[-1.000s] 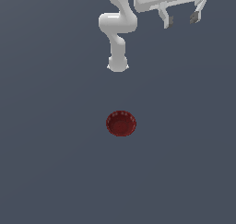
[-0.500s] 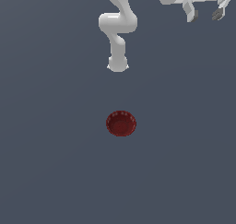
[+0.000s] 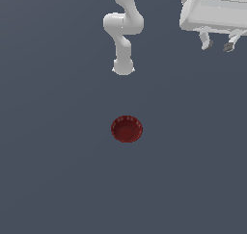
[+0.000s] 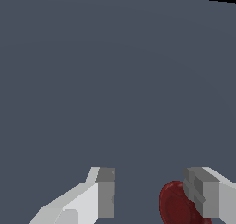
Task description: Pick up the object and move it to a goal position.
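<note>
Gripper up high at the exterior view's far right, fingers spread, holding nothing. Bowl flat on the floor mid-scene, well apart, down and left. Round, so no axis to line up.

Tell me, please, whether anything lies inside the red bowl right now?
Nothing shows inside the red bowl: the exterior view shows only its ribbed inner surface. The wrist view hides part of it behind one finger of the open tool.
</note>
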Controlling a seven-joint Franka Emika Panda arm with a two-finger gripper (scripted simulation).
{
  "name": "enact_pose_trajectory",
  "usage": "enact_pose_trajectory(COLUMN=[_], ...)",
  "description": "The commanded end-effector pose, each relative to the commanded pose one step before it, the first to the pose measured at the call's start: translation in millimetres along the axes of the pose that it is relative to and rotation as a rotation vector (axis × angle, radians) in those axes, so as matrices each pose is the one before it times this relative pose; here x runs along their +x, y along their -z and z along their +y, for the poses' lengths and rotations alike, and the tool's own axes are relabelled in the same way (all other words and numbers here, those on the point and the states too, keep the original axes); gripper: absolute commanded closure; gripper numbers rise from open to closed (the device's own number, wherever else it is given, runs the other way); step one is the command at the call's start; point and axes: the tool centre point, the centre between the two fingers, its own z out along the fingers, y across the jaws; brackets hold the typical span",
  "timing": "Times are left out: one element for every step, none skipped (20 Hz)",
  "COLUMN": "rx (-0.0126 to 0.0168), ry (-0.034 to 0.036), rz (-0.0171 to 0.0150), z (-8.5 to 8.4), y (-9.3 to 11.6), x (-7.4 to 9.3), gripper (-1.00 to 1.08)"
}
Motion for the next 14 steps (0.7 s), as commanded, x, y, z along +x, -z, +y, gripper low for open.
enact_pose_trajectory(rx=[-0.03369, -0.01399, -0.01419, -0.01441, -0.01457, -0.01474, -0.01490, -0.01504, -0.01516, -0.01528, -0.01539, -0.01548, -0.01556, -0.01563], ry=[0.01543, 0.00581, 0.00559, 0.00536, 0.00510, 0.00484, 0.00457, 0.00428, 0.00398, 0.00367, 0.00334, 0.00301, 0.00267, 0.00232], rz=[-0.00736, -0.00528, -0.00606, -0.00685, -0.00761, -0.00838, -0.00915, -0.00990, -0.01064, -0.01139, -0.01212, -0.01284, -0.01355, -0.01426], z=[-6.81, -2.19, -1.92, -1.64, -1.36, -1.07, -0.79, -0.49, -0.20, 0.09, 0.38, 0.67, 0.96, 1.25], y=[-20.27, -9.15, -9.63, -10.11, -10.56, -11.01, -11.45, -11.87, -12.28, -12.68, -13.07, -13.43, -13.79, -14.14], x=[-13.49, -5.95, -6.23, -6.51, -6.79, -7.06, -7.34, -7.60, -7.87, -8.14, -8.40, -8.65, -8.91, -9.16], gripper=[-0.20, -0.20, -0.20, -0.20, -0.20, -0.20, -0.20, -0.20, -0.20, -0.20, -0.20, -0.20, -0.20, -0.20])
